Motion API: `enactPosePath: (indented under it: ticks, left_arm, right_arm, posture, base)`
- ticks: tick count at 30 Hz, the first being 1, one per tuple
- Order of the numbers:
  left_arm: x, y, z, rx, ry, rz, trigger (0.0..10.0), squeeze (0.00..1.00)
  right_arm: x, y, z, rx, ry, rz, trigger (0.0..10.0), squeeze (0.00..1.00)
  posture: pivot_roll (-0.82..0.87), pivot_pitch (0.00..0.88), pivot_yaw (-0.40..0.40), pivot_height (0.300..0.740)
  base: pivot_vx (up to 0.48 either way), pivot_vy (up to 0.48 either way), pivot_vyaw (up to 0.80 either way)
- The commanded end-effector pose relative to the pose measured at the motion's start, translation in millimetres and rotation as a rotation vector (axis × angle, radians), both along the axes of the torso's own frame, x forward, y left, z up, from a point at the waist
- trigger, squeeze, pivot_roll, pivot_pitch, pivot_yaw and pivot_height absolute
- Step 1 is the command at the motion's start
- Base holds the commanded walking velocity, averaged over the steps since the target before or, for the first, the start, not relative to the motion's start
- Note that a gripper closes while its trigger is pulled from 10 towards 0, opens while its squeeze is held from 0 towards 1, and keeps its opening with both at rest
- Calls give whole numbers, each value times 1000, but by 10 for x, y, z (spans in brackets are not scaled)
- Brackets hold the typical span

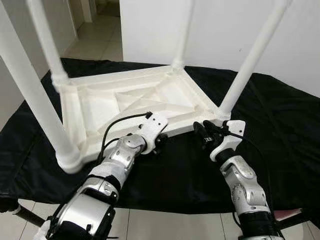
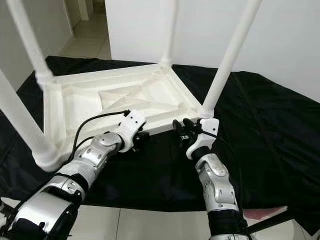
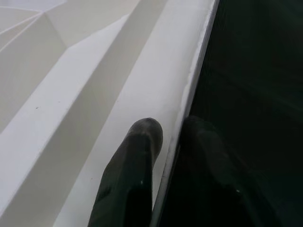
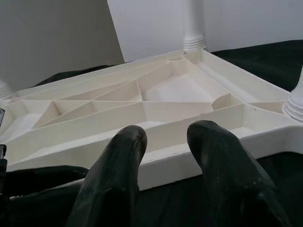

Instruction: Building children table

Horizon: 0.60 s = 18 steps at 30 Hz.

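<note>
Now upturned on black cloth (image 1: 280, 120), white children's table (image 1: 150, 100), legs up; left gripper (image 1: 161, 143) pinching near rim to steady; right gripper (image 1: 201, 133) parted beside near right leg (image 1: 245, 70).

Ahead of you a white plastic children's table (image 1: 132, 102) lies upside down on a black cloth (image 1: 280, 125), its ribbed underside facing up and four white tubular legs (image 1: 30, 95) rising from its corners, the nearest one at your ten o'clock. Your left gripper (image 1: 159, 143) sits at twelve o'clock against the table's near edge, its silver arm running back toward seven o'clock. Your right gripper (image 1: 201, 134) is at one o'clock, just beside the near right corner where a leg meets the frame, black fingers pointing at the rim.
</note>
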State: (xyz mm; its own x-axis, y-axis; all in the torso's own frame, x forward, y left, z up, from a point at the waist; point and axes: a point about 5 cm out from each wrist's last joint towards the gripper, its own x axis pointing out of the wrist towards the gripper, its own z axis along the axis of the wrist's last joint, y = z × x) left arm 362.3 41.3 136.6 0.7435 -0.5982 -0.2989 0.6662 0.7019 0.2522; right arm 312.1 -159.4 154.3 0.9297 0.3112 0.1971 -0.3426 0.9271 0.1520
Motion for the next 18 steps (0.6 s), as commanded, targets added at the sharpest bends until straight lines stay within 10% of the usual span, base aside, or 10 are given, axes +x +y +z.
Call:
enactPosePath:
  ticks: [1, 4, 5, 7, 8, 18]
  left_arm:
    - [-60, -15, -113, 7, 31, 4, 0, 0]
    - [-111, -96, -119, 4, 19, -36, 0, 0]
    - [-140, -141, -116, 9, 0, -62, 6588, 0]
    - [-160, -170, -114, 12, -14, -78, 6588, 0]
    - [-185, -206, -111, 12, -26, -101, 10000, 0]
    - [-348, -203, -8, -133, -57, -210, 10000, 55]
  right_arm:
    - [8, 29, -37, -4, 13, 2, 10000, 0]
    - [10, 41, -41, -4, 13, 4, 10000, 0]
    - [12, 46, -41, -4, 13, 5, 10000, 0]
    - [13, 49, -42, -4, 13, 5, 10000, 0]
    - [14, 53, -42, -4, 12, 6, 10000, 0]
    - [-2, 73, -65, 1, 14, 4, 10000, 0]
  posture:
    - [39, 29, -25, 740]
    - [39, 28, -23, 740]
    - [40, 27, -23, 740]
    - [40, 27, -23, 740]
    - [40, 27, -21, 740]
    - [44, 36, -16, 740]
  base:
    - [0, 0, 0]
    - [0, 0, 0]
    - [0, 0, 0]
    - [0, 0, 0]
    - [0, 0, 0]
    - [0, 0, 0]
